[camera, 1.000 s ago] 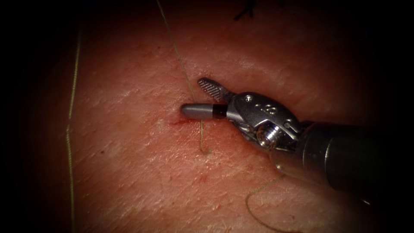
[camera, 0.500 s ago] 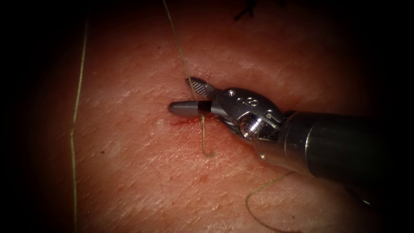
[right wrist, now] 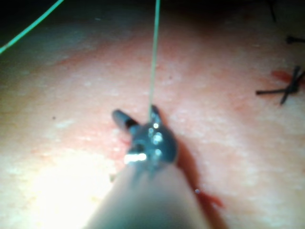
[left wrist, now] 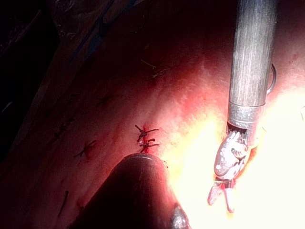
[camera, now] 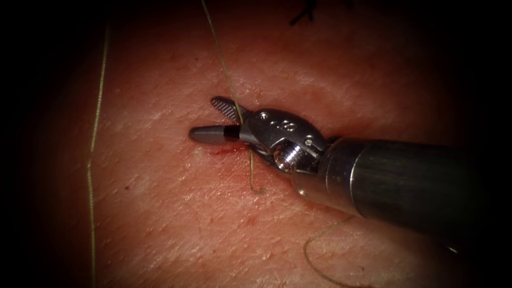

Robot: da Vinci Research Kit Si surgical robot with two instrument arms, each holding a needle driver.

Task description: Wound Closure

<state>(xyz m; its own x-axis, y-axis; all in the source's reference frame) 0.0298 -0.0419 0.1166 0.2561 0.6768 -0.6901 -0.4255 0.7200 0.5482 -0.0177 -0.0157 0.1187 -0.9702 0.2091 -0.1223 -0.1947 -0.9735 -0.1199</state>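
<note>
The right gripper (camera: 213, 118) comes in from the right over the tissue (camera: 176, 213), its two jaws apart, one ridged and angled up, the other smooth and lying flat just above the surface. The thread (camera: 226, 80), thin and pale yellow-green, comes down from the top edge and passes into the gap at the root of the open jaws; they hold nothing. Below the tool a short stretch of it curls out to a hooked end on the tissue. Another strand runs down the far left side, and a loop lies on the tissue under the shaft. A smear of red fluid (camera: 221, 153) marks the skin just below the lower jaw. Dark cut ends (camera: 304, 13) of an older stitch sit at the top edge.

In the right wrist view the thread (right wrist: 154, 57) stands taut and straight up from the gripper (right wrist: 136, 119).

In the left wrist view the right gripper (left wrist: 221, 200) hangs open over brightly lit tissue, with dark stitch ends (left wrist: 145, 138) nearby.
</note>
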